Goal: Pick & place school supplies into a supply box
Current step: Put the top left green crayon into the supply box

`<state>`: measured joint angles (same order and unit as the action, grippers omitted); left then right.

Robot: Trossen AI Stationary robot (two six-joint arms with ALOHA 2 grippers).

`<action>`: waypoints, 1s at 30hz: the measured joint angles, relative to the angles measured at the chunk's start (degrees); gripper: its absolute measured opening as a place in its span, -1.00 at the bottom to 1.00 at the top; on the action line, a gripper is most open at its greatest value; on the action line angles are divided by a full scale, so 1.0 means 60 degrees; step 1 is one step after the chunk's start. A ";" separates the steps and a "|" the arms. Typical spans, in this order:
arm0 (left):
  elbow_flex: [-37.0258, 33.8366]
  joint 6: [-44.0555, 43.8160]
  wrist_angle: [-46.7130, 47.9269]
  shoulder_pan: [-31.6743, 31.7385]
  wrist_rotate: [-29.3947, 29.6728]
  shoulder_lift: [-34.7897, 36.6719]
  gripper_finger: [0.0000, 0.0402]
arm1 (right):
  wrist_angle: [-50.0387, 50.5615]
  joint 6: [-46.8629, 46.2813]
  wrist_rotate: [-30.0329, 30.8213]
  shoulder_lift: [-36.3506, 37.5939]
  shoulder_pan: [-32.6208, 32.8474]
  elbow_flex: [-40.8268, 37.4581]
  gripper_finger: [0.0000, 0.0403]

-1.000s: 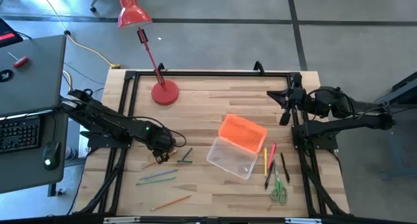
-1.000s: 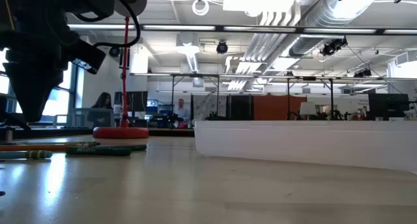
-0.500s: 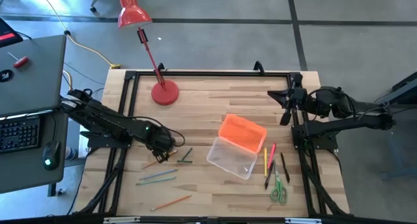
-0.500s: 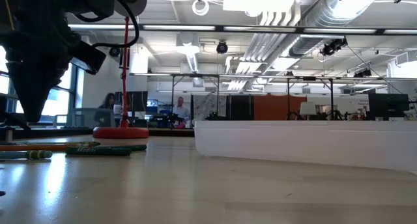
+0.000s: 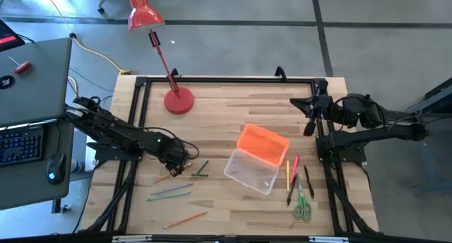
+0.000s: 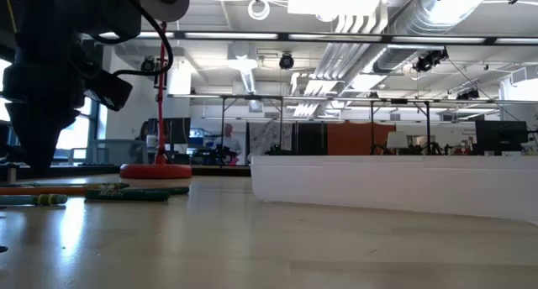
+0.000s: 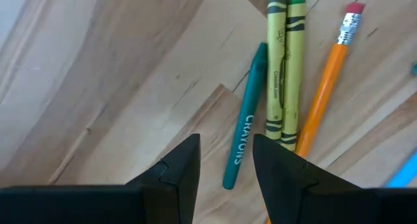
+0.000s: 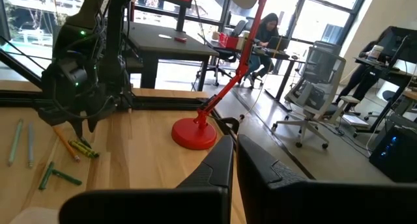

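L gripper (image 5: 177, 167) sits low over the crayon cluster at table's left-centre, fingers a little apart w/ nothing between them; a teal crayon (image 7: 245, 134), two yellow-green crayons (image 7: 285, 68) & an orange pencil (image 7: 321, 97) lie just past the tips. Supply box (image 5: 251, 170) is right of centre, orange lid (image 5: 263, 144) propped on its far edge. Scissors (image 5: 302, 207) & pens lie right of box. R gripper (image 5: 308, 114) waits at far right edge, fingers nearly closed, empty.

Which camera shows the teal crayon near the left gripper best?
The left wrist view: the teal crayon lies close ahead of the left gripper, its lettering readable. The high view shows only a thin sliver; the low and right wrist views barely resolve it.
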<state>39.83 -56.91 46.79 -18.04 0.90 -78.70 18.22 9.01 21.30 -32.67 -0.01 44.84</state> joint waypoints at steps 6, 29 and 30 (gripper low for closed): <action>-0.0236 0.0008 -0.0590 0.0000 -0.0021 -0.0122 -0.14 | 0.0000 0.0001 -0.0004 0.0000 0.0000 0.0000 -1.00; -0.0831 0.0256 -0.1280 -0.0007 0.0916 -0.0091 -0.83 | 0.0000 0.0001 0.0000 0.0000 0.0000 0.0004 -1.00; -0.0831 0.0256 -0.1296 -0.0010 0.0951 -0.0091 -0.90 | 0.0000 0.0001 -0.0004 0.0004 0.0000 0.0007 -1.00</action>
<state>34.85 -55.37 39.01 -18.10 6.60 -79.24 18.22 9.02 21.28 -32.64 -0.01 44.88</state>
